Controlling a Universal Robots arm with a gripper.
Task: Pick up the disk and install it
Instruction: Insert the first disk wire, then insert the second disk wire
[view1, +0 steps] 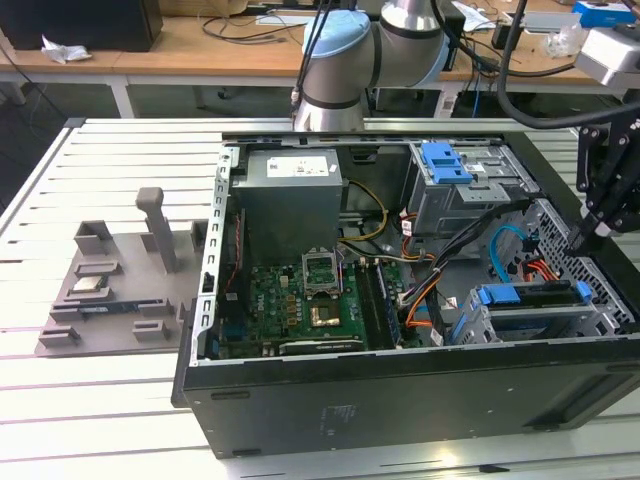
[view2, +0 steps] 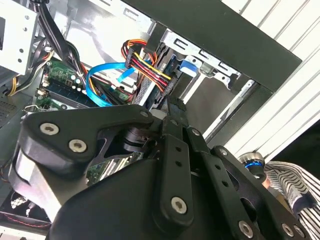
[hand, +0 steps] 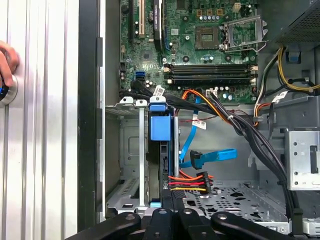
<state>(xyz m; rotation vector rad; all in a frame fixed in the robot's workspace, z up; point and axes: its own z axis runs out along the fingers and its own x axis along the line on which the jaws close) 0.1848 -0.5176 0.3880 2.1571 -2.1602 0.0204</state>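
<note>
disk (hand: 161, 150) | blue carrier frame | edge-on in drive cage slot | seemingly fully seated

Nothing here can be read from where I stand. The power supply (view1: 288, 165), in the far corner of the case (view1: 400, 395), wears a white label, but its print is only grey smudges. A small sticker (view1: 337, 417) on the near side wall of the case is as illegible. In the first wrist view the motherboard (hand: 200, 45) carries tiny white markings, and paper tags (hand: 159, 91) hang on the cables; none can be made out.
</note>
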